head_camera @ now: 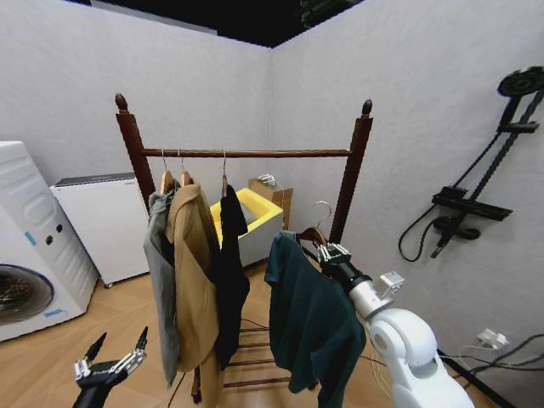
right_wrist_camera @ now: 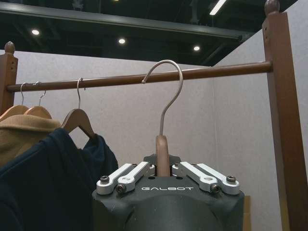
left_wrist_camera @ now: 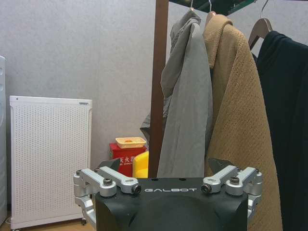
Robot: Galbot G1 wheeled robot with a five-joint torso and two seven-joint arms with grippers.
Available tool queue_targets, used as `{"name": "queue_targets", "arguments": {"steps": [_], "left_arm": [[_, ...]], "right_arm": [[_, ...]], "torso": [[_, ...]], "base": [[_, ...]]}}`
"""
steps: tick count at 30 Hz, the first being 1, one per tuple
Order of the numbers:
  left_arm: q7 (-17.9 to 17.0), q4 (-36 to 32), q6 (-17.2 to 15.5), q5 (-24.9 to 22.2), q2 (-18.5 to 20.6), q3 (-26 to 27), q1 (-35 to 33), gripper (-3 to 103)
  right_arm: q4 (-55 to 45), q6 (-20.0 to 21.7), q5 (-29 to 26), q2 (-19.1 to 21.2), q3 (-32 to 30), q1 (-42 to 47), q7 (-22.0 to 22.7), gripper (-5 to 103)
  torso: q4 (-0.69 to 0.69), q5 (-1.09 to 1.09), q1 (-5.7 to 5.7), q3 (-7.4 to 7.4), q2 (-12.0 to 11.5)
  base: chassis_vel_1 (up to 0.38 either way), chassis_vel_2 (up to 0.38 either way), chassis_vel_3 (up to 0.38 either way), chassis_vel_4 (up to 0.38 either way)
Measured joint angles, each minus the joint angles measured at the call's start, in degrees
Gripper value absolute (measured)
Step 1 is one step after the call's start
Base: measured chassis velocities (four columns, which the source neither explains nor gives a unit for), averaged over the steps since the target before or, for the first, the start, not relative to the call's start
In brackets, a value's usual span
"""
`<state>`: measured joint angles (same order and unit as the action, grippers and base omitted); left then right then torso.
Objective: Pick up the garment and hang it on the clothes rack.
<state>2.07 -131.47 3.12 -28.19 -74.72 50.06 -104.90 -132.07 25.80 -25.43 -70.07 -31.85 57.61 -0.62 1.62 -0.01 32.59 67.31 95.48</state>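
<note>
The right hand (head_camera: 328,252) is clenched on the wooden neck of the hanger (right_wrist_camera: 162,153) that carries the garment (head_camera: 313,321), the fingers (right_wrist_camera: 126,177) closed in from both sides. The dark teal cloth hangs down below and to the left of this hand, free of the floor, in front of the clothes rack (head_camera: 351,174). In the right wrist view the metal hook (right_wrist_camera: 168,91) rises straight above the hand, and its curved top crosses the line of the horizontal bar (right_wrist_camera: 226,70); whether it touches the bar or sits in front of it cannot be told. In the head view the hook sits below the bar, beside the rack's right post.

Left of the right hand, three garments already hang on the bar: a black coat (head_camera: 229,272) nearest, then a tan coat (head_camera: 192,280), then a grey hooded jacket (head_camera: 160,280) by the left post. The stretch of bar between the black coat's hanger and the right post is bare. Beyond the rack stands a yellow-lined bin (head_camera: 246,223) with a cardboard box (head_camera: 274,197) behind it.

The left hand (head_camera: 112,364) hangs low, well apart from the right one, its fingers (left_wrist_camera: 110,182) spread and grasping nothing. Ahead of it are the grey jacket and the tan coat; to its left stand a washing machine (head_camera: 25,246) and a white perforated cabinet (left_wrist_camera: 50,159).
</note>
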Motion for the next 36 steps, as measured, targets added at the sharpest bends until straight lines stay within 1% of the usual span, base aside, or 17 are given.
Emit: {"name": "queue_targets", "arguments": {"steps": [2, 4, 7, 8, 13, 15, 16, 18, 20, 21, 25, 27, 36], "left_arm": [[0.0, 0.0, 0.0, 0.0, 0.0, 0.0, 0.0, 100], [0.0, 0.0, 0.0, 0.0, 0.0, 0.0, 0.0, 100], [0.0, 0.0, 0.0, 0.0, 0.0, 0.0, 0.0, 100], [0.0, 0.0, 0.0, 0.0, 0.0, 0.0, 0.0, 100], [0.0, 0.0, 0.0, 0.0, 0.0, 0.0, 0.0, 100], [0.0, 0.0, 0.0, 0.0, 0.0, 0.0, 0.0, 100], [0.0, 0.0, 0.0, 0.0, 0.0, 0.0, 0.0, 100], [0.0, 0.0, 0.0, 0.0, 0.0, 0.0, 0.0, 100], [0.0, 0.0, 0.0, 0.0, 0.0, 0.0, 0.0, 100], [0.0, 0.0, 0.0, 0.0, 0.0, 0.0, 0.0, 100], [0.0, 0.0, 0.0, 0.0, 0.0, 0.0, 0.0, 100], [0.0, 0.0, 0.0, 0.0, 0.0, 0.0, 0.0, 100], [0.0, 0.0, 0.0, 0.0, 0.0, 0.0, 0.0, 100]], "right_arm": [[-1.4, 2.7, 0.1, 0.8, 1.7, -2.3, 3.3, 10], [-1.5, 5.0, 0.9, 1.9, 3.4, -5.3, 5.6, 10], [-0.9, 5.8, 2.4, 2.6, 4.5, -7.4, 6.9, 10], [-0.7, 6.7, 3.0, 2.7, 5.0, -8.7, 7.3, 10], [-0.3, 8.3, 4.1, 2.7, 5.8, -11.7, 8.0, 10], [0.2, 9.5, 4.9, 2.6, 7.1, -14.2, 9.5, 10], [0.2, 9.5, 4.9, 2.6, 7.1, -14.2, 9.5, 10], [2.3, 10.1, 6.8, 2.2, 9.5, -17.7, 11.9, 10], [2.9, 10.1, 7.3, 2.0, 10.2, -18.5, 12.3, 10], [4.0, 10.3, 8.3, 1.4, 11.4, -19.8, 12.7, 10], [5.9, 10.4, 10.0, 0.2, 13.4, -21.8, 12.8, 10], [8.4, 9.8, 11.2, -1.1, 15.0, -23.8, 12.6, 10], [12.3, 8.6, 12.8, -2.7, 15.8, -27.7, 11.6, 10]], "torso": [[0.00, 0.01, 0.00, 0.00, 0.0], [0.00, 0.00, 0.00, 0.00, 0.0], [-0.01, 0.01, 0.00, 0.00, 0.0], [0.00, 0.01, 0.00, 0.00, 0.0], [0.00, 0.01, 0.00, 0.00, 0.0], [0.01, 0.01, 0.00, 0.00, 0.0], [0.01, 0.01, 0.00, 0.00, 0.0], [0.00, 0.01, 0.00, 0.00, 0.0], [0.00, 0.00, 0.00, 0.00, 0.0], [0.00, 0.01, 0.00, 0.00, 0.0], [-0.01, 0.01, 0.00, 0.00, 0.0], [-0.01, 0.00, 0.00, 0.00, 0.0], [0.00, 0.01, 0.00, 0.00, 0.0]], "base": [[0.000, 0.000, 0.000, 0.000], [0.000, 0.000, 0.000, 0.000], [0.000, 0.000, 0.000, 0.000], [0.000, 0.000, 0.000, 0.000], [0.000, 0.000, 0.000, 0.000], [0.000, 0.000, 0.000, 0.000], [0.000, 0.000, 0.000, 0.000], [0.000, 0.000, 0.000, 0.000], [0.000, 0.000, 0.000, 0.000], [0.000, 0.000, 0.000, 0.000], [0.000, 0.000, 0.000, 0.000], [0.000, 0.000, 0.000, 0.000], [0.000, 0.000, 0.000, 0.000]]}}
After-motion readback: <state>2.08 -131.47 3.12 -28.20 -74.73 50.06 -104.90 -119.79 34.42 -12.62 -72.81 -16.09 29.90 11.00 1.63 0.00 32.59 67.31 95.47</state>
